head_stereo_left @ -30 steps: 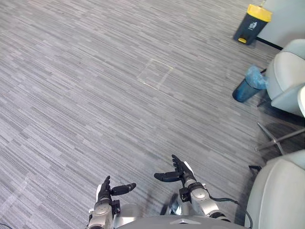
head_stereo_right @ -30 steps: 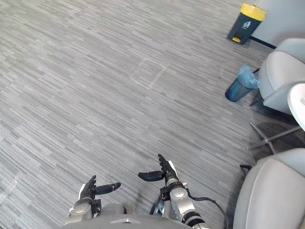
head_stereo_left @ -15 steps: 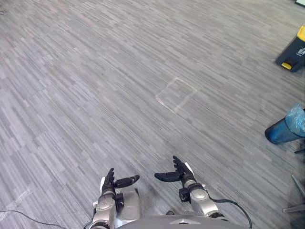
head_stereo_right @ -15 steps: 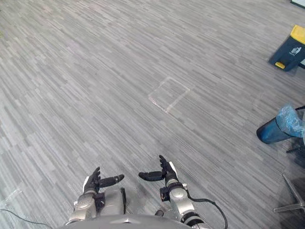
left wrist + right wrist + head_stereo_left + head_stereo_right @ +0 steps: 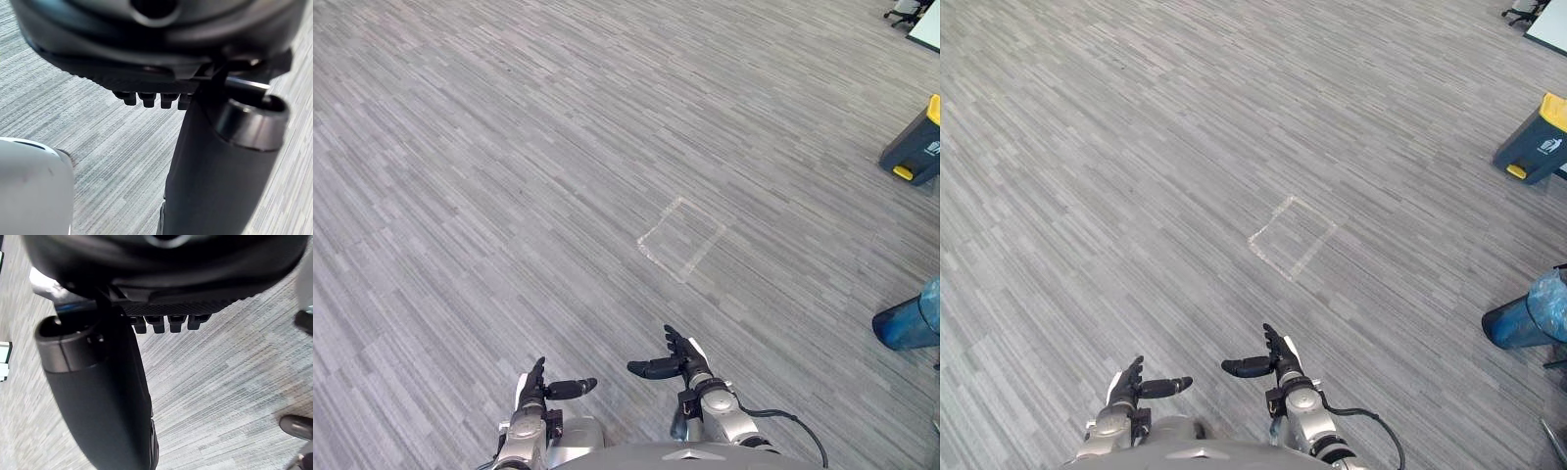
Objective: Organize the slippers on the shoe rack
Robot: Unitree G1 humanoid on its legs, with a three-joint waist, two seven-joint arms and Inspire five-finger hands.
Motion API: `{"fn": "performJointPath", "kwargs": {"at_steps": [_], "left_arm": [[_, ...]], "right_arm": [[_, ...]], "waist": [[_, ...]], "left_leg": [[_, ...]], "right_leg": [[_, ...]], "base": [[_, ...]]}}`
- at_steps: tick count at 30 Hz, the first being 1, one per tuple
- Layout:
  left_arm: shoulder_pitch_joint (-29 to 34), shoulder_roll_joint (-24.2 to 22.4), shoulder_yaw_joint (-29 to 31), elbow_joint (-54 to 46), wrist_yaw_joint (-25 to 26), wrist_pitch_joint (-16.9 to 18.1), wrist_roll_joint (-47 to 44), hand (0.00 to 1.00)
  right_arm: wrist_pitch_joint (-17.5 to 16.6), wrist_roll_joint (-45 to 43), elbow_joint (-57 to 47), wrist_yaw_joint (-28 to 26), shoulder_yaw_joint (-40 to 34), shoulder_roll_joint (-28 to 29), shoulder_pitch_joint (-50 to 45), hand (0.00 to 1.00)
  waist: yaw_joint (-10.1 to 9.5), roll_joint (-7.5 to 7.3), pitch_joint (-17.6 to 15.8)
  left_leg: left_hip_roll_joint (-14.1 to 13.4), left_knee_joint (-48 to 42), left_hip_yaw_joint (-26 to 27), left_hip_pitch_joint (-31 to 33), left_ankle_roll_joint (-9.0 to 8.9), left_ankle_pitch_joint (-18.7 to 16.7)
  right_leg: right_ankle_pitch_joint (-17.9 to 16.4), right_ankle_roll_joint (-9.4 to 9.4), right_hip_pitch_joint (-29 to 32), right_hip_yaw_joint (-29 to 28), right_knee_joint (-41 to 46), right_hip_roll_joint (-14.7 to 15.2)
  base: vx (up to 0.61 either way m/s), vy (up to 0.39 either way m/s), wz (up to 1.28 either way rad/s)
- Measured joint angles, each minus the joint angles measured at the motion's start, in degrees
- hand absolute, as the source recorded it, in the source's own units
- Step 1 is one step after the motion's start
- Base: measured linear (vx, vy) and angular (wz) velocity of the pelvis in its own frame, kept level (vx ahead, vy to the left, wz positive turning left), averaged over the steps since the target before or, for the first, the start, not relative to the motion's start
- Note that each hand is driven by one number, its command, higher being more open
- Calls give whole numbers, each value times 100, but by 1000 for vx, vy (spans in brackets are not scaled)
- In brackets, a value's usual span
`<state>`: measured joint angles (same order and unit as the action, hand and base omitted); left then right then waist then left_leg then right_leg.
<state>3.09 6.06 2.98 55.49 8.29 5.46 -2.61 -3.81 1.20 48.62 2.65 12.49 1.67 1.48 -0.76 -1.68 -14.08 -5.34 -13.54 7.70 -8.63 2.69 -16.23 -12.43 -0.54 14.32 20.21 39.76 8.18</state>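
Left hand (image 5: 530, 396) low in the head views, by the near edge: fingers straight and pointing forward, thumb stuck out sideways toward the other hand, clear gap between thumb and fingers, empty. Right hand (image 5: 690, 364) just beside it, a bit further forward, same pose mirrored: fingers straight, thumb aimed inward at the left hand, spread apart, empty. The two thumbs point at each other with bare floor showing between them, not touching. Left wrist view confirms: thumb (image 5: 220, 171) big in the foreground, fingertips (image 5: 149, 99) in a straight row past it, carpet behind. Right wrist view matches: thumb (image 5: 98, 396) extended, fingertips (image 5: 166, 324) in a row, carpet beyond. Both hands hang above the grey striped carpet (image 5: 489, 196). Ahead of the hands, a pale tape square (image 5: 681, 238) marked on the carpet. Far right: dark bin with yellow lid (image 5: 913, 155), and nearer, at the right edge, a blue bin (image 5: 909, 323) with a blue liner bag. Wheeled chair base (image 5: 906, 10) at the top right corner.
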Motion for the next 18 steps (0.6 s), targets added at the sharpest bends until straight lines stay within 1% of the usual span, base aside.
{"fn": "performJointPath", "kwargs": {"at_steps": [1,2,3,4,5,6,7,9,10,11,12,13,14,15,16,17,18], "left_arm": [[34,-3,-55,6,-4,0,2,100],[57,-6,-64,6,-9,1,3,100],[102,-6,-69,14,-20,-1,14,100],[85,-65,-73,44,-25,-1,82,100],[81,-83,-72,45,-24,-2,95,100],[66,-150,-86,46,-60,15,123,100],[73,-202,-90,69,-101,11,196,100],[22,-263,-11,90,-140,0,230,100],[31,-334,209,-7,-123,13,229,100],[74,-362,335,-132,-113,32,223,100],[83,-359,347,-165,-107,32,220,100],[63,-302,399,-231,-110,26,195,100],[62,-308,486,-318,-93,36,191,100],[53,-310,519,-373,-62,62,188,100],[51,-321,521,-428,-39,80,174,100],[44,-320,522,-467,-30,81,152,100],[24,-316,521,-466,-13,102,90,100]], "right_arm": [[7,-1,30,0,0,-20,-7,100],[7,-2,57,1,1,-20,-9,100],[8,-1,114,0,3,-34,-29,100],[-18,4,149,-14,10,-89,6,100],[-15,4,170,-16,9,-101,31,100],[4,47,168,-14,-19,-91,128,100],[7,96,121,-19,-76,-90,97,100],[30,95,8,-24,-138,-91,-25,100],[80,89,-215,-21,-167,-89,-277,100],[110,75,-231,-9,-173,-62,-292,100],[117,61,-232,5,-184,-27,-290,100],[115,2,-240,21,-242,52,-287,100],[112,-40,-233,25,-242,71,-227,100],[99,-43,-231,43,-243,66,-155,100],[100,-66,-223,56,-258,70,-71,100],[97,-103,-223,60,-280,79,-4,100],[78,-123,-221,81,-299,74,47,100]], "waist": [[62,-5,0],[95,-30,9],[128,-121,23],[102,-45,59],[88,1,66],[80,77,115],[123,145,173],[150,225,151],[110,304,153],[86,308,150],[47,283,155],[-51,190,189],[-130,111,208],[-205,96,196],[-243,80,182],[-281,64,145],[-308,47,103]], "left_leg": [[-35,240,2,-249,-19,-11],[-16,345,3,-354,-54,-28],[97,519,-40,-596,-245,-127],[-12,579,-111,-850,-377,-207],[-51,558,-112,-849,-378,-206],[-160,157,-211,-687,-439,-87],[-265,-779,-506,-344,-597,44],[-369,-1899,-769,28,-977,362],[-620,-3810,-938,805,-1604,873],[-814,-4655,-792,1238,-1507,678],[-907,-4900,-666,1466,-1378,569],[-998,-4914,-391,1833,-1171,355],[-1008,-4486,-150,2087,-964,150],[-947,-3900,-98,2243,-862,6],[-844,-3138,-162,2355,-837,-27],[-709,-2493,-295,2414,-842,-8],[-442,-1421,-742,2463,-869,230]], "right_leg": [[334,-145,169,123,-1571,-240],[565,-193,169,206,-2154,-290],[1263,-111,194,233,-2778,-324],[1812,449,176,81,-2570,-430],[1761,420,183,88,-2537,-466],[1467,530,231,9,-2302,-564],[1202,553,106,43,-2210,-648],[1020,537,-210,126,-2307,-747],[838,560,-807,109,-2620,-957],[725,599,-1109,39,-2771,-1072],[683,608,-1262,-14,-2855,-1112],[663,582,-1520,-166,-3013,-1136],[674,564,-1714,-367,-3142,-1118],[679,555,-1860,-536,-3236,-1094],[670,524,-1985,-725,-3331,-1055],[625,444,-2100,-870,-3369,-990],[487,218,-2287,-1093,-3391,-853]], "base": [[481,-97,25],[500,-119,38],[550,-166,25],[570,-180,13],[818,-282,-16],[599,-221,-23],[592,-219,-14],[514,-169,10],[640,-179,2],[499,-105,-14],[471,-59,-42],[545,-3,-66],[455,4,-85],[533,105,-96],[346,136,-91],[520,244,-104],[351,213,-88]]}}
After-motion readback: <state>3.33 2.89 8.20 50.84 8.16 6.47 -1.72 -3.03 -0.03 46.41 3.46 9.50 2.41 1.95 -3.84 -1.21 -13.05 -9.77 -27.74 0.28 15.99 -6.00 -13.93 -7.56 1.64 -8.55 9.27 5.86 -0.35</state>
